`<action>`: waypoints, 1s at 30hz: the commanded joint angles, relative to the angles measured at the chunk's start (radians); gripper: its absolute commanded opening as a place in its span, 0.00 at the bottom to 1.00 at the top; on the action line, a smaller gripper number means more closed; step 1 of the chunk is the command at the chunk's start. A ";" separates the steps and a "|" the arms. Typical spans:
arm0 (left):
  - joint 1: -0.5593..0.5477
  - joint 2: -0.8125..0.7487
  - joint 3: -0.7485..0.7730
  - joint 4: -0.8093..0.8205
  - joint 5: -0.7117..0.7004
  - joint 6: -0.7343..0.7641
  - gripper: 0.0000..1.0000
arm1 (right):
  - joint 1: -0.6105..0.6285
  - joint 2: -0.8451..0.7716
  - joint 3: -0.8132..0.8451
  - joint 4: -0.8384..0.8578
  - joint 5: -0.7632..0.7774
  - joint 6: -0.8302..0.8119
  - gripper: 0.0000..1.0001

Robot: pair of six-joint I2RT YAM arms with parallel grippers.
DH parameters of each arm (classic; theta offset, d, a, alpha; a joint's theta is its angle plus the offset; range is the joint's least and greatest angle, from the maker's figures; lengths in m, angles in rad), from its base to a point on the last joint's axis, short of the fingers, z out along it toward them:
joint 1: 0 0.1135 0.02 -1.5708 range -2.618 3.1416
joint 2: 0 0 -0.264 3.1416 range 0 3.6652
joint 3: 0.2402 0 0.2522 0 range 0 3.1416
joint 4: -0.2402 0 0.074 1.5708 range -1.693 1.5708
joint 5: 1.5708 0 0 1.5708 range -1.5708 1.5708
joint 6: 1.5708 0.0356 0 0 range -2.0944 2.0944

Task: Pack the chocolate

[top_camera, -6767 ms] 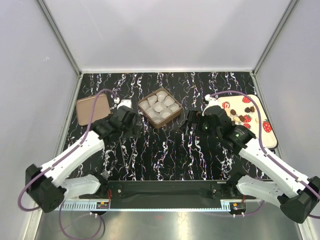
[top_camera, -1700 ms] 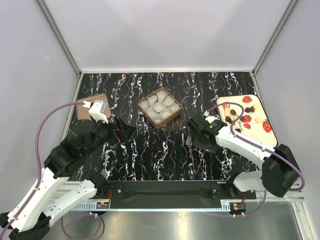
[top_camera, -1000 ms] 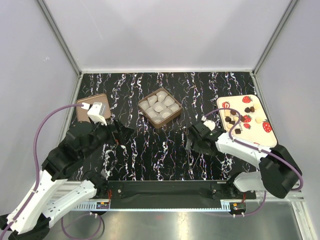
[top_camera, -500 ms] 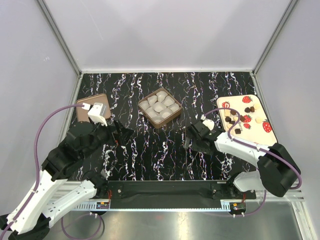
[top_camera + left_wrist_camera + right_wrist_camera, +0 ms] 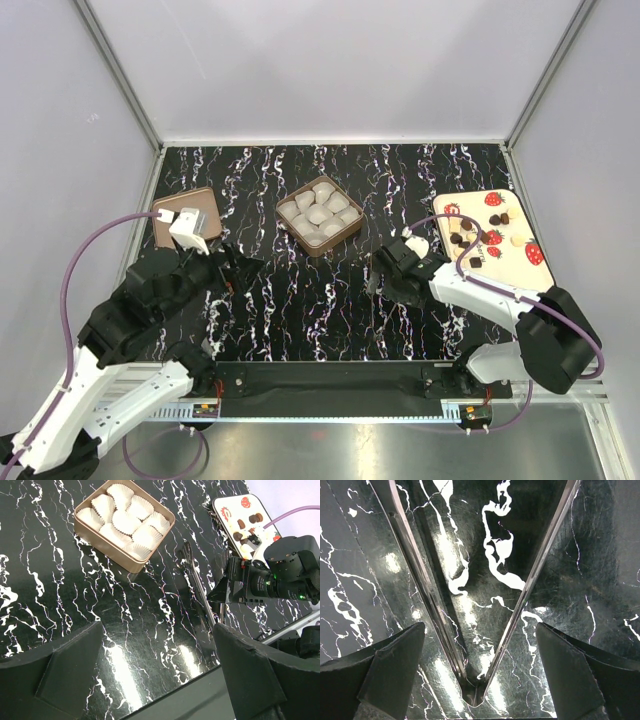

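Left of the left claw (image 5: 156,627), which is wide open and empty: flat brown rectangular lid (image 5: 165,225). Ahead of it: square brown tin (image 5: 341,238) holding white paper cups (image 5: 318,213). Right claw (image 5: 477,629) is spread wide, straddling thin metal tongs (image 5: 474,696), gripping nothing. To its right: cream strawberry-print tray (image 5: 520,268) carrying small dark and pale chocolate pieces (image 5: 457,240).

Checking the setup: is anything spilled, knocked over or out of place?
Nothing stands out. The chocolate sits on its strawberry-print tray, the paper cups fill the box, and the metal tongs lie flat on the table below the open right gripper.
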 commanded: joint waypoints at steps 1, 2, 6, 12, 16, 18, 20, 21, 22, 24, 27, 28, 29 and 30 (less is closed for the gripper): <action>0.001 -0.012 0.032 0.014 -0.025 0.021 0.99 | 0.008 -0.016 0.036 -0.017 0.035 0.017 1.00; 0.001 -0.012 0.031 0.014 -0.027 0.021 0.99 | 0.007 -0.007 0.037 -0.016 0.043 0.014 1.00; 0.001 -0.015 0.022 0.022 -0.025 0.021 0.99 | 0.008 0.036 0.031 0.027 0.028 0.000 1.00; 0.001 -0.020 0.008 0.025 -0.027 0.025 0.99 | 0.013 0.091 0.002 0.093 0.034 -0.021 1.00; 0.001 -0.023 -0.003 0.025 -0.031 0.028 0.99 | 0.020 0.123 -0.001 0.113 0.054 -0.029 1.00; 0.001 -0.024 -0.006 0.026 -0.033 0.028 0.99 | 0.027 0.145 -0.001 0.127 0.060 -0.035 1.00; 0.001 -0.026 -0.008 0.026 -0.033 0.028 0.99 | 0.040 0.177 0.009 0.118 0.083 -0.035 0.99; 0.001 -0.024 -0.008 0.026 -0.031 0.028 0.99 | 0.043 0.189 0.017 0.092 0.093 -0.032 0.98; 0.001 -0.026 -0.006 0.025 -0.031 0.027 0.99 | 0.057 0.202 0.035 0.080 0.101 -0.030 0.98; 0.001 -0.027 -0.003 0.022 -0.031 0.025 0.99 | 0.071 0.237 0.052 0.045 0.121 -0.024 0.96; 0.001 -0.032 0.003 0.014 -0.035 0.024 0.99 | 0.093 0.266 0.085 0.000 0.123 0.003 0.93; 0.001 -0.035 0.005 0.010 -0.038 0.022 0.99 | 0.094 0.271 0.091 -0.003 0.117 0.013 0.93; 0.001 -0.043 0.003 0.009 -0.039 0.022 0.99 | 0.099 0.275 0.094 -0.009 0.117 0.023 0.93; 0.001 -0.047 0.002 0.009 -0.041 0.022 0.99 | 0.099 0.277 0.097 -0.034 0.120 0.051 0.91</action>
